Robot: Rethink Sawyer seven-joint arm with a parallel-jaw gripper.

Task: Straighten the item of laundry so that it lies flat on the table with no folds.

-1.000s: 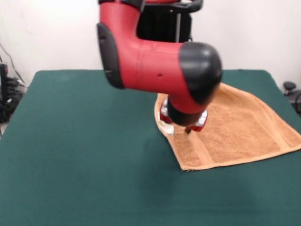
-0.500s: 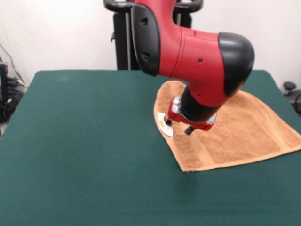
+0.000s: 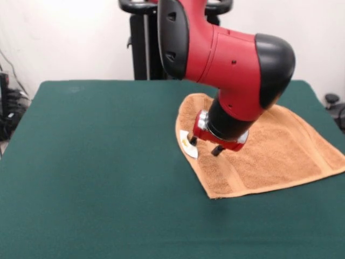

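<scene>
The orange-tan towel (image 3: 280, 156) lies on the right part of the green table (image 3: 97, 162). It forms a rough triangle with a point toward the front, and its left part looks folded over. A small white label (image 3: 187, 145) shows at its left edge. My gripper (image 3: 205, 147) hangs under the red and black arm, low over the towel's left edge. Its two dark fingers stand apart. One is beside the label and the other is on the cloth. I cannot tell whether they grip any cloth.
The black pedestal (image 3: 144, 48) stands behind the table's far edge. Cables and dark gear (image 3: 8, 110) lie off the left side. A dark object (image 3: 332, 100) sits past the right edge. The towel's right corner reaches the picture's right edge.
The arm's big elbow has swung to the right and risen. The gripper has stayed over the towel's left edge, shifting only a little. The towel has kept its shape.
</scene>
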